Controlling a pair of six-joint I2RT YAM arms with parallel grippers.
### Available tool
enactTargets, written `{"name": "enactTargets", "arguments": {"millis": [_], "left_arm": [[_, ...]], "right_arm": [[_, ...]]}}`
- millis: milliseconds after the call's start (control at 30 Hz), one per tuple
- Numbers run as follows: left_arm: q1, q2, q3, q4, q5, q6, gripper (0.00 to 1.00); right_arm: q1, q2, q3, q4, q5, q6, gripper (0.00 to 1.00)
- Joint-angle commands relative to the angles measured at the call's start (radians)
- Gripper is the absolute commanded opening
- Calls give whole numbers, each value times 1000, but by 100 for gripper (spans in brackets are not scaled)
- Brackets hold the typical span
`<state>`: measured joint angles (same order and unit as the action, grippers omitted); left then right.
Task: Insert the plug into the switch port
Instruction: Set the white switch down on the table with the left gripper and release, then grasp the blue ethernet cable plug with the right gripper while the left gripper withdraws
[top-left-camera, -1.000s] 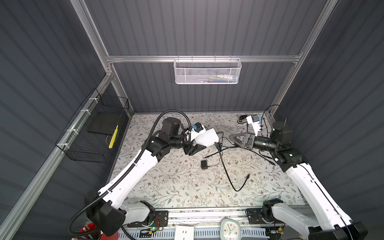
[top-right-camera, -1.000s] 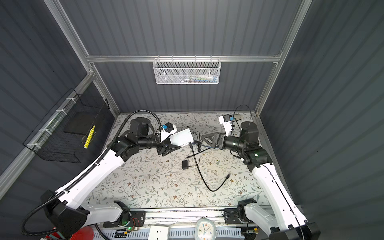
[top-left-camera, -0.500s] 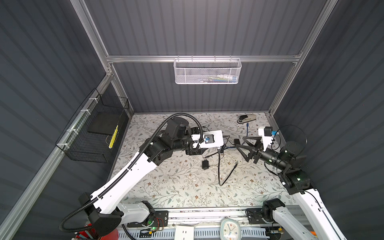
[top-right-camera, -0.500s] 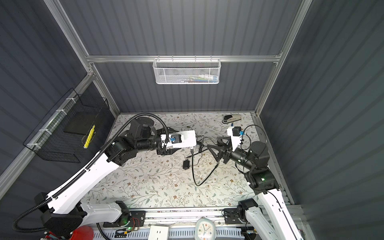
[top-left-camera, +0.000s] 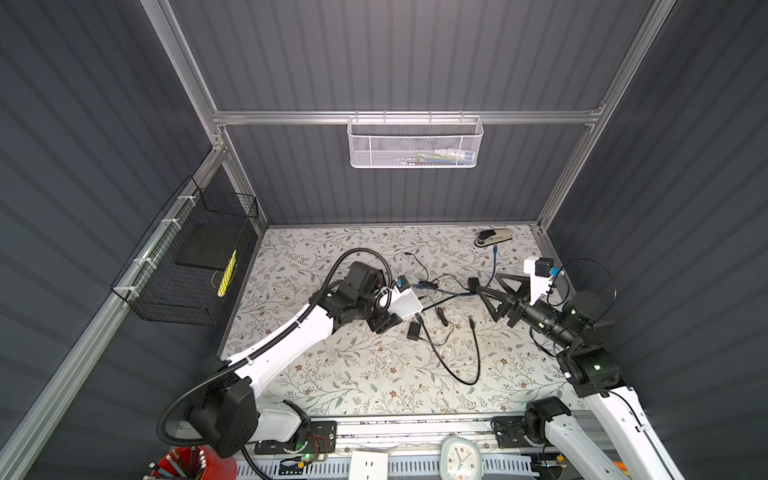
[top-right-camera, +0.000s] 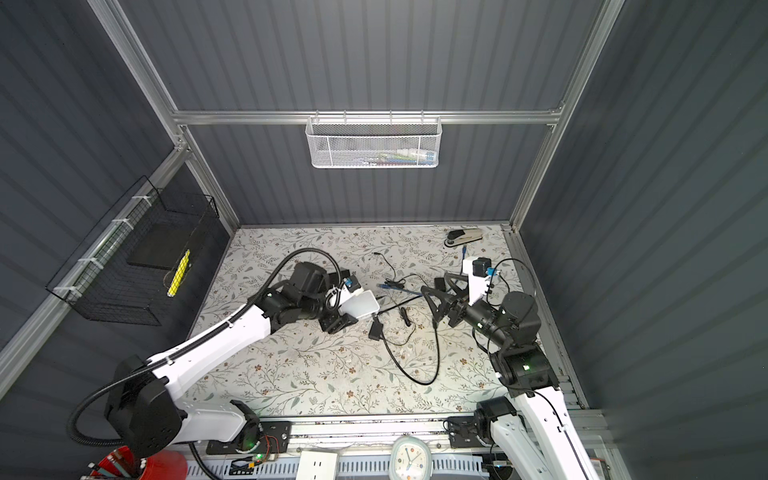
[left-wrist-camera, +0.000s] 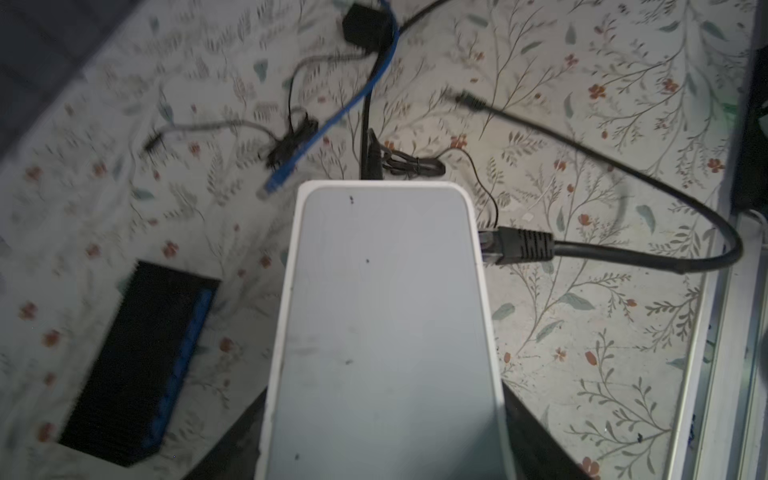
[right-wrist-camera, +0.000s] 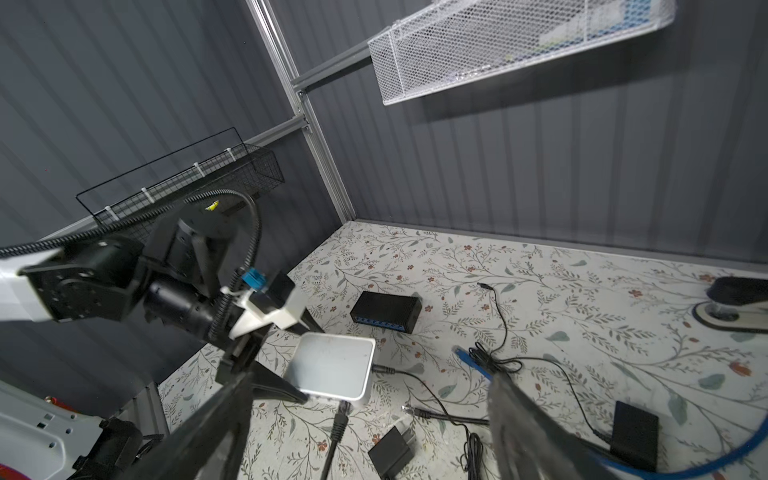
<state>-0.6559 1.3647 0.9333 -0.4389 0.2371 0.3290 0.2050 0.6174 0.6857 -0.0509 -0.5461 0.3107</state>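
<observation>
in both top views the left pincer (top-left-camera: 392, 309) (top-right-camera: 353, 309) grips a white switch (top-left-camera: 407, 306) (top-right-camera: 360, 305) over the middle of the floral bench (top-left-camera: 353, 374) (top-right-camera: 324, 374). the right pincer (top-left-camera: 488, 283) (top-right-camera: 435, 282) hangs with its jaws spread and nothing between them, near the switch but apart from it. a black cable (top-left-camera: 449, 365) (top-right-camera: 403, 365) loops across the bench from the switch.

from the left wrist, the switch (left-wrist-camera: 386, 332) fills the middle, clamped between dark fingers (left-wrist-camera: 536, 436). the black plug (left-wrist-camera: 521, 245) meets its side wall, clear tip going into a port. a blue cable (left-wrist-camera: 332, 124) lies loose beyond it.

from the right wrist, the two fingers (right-wrist-camera: 208, 428) stand wide apart and blurred. past them the switch (right-wrist-camera: 332, 370) sits in the left pincer (right-wrist-camera: 270, 365), the plug (right-wrist-camera: 340, 411) entering its near face.
</observation>
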Motion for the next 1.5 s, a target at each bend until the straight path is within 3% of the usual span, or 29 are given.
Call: {"name": "enactTargets", "arguments": {"millis": [0,133,267,500,667,833,967,1067,1133,1200,1333,1467], "left_arm": [[-10,-74,-91,141,-18,-235,23],[-11,-150,-219,171,-199,-310,24],[-11,-179,-253,243,-292,-327,30],[-11,-39,-228,320,-295,-415,32],[-42,-6,-330,448,-295,-500,34],[-54,-36,-433,533,-298,-481,52],[-67,4,-395,491,-312,-484,67],[-74,-4,-408,506,-332,-505,82],[-74,-47,-425,507,-333,-514,94],[-74,-104,-433,493,-323,-515,100],[-73,-232,-437,440,-276,-491,100],[-71,-352,-439,393,-230,-500,100]], "right_arm": [[-4,-23,-45,44,25,26,88],[-10,-45,-96,81,13,50,88],[-17,-62,-126,89,4,61,88],[-58,-63,-85,21,29,45,90],[-116,-39,2,-151,71,-67,95],[-156,76,92,-213,-26,-160,99],[-173,221,173,-256,-85,-199,99],[-173,340,220,-306,-134,-346,99],[-152,435,240,-392,-214,-606,99],[-102,532,264,-471,-197,-846,99],[-44,764,361,-536,-73,-990,87],[10,946,474,-553,111,-1016,68]]}}
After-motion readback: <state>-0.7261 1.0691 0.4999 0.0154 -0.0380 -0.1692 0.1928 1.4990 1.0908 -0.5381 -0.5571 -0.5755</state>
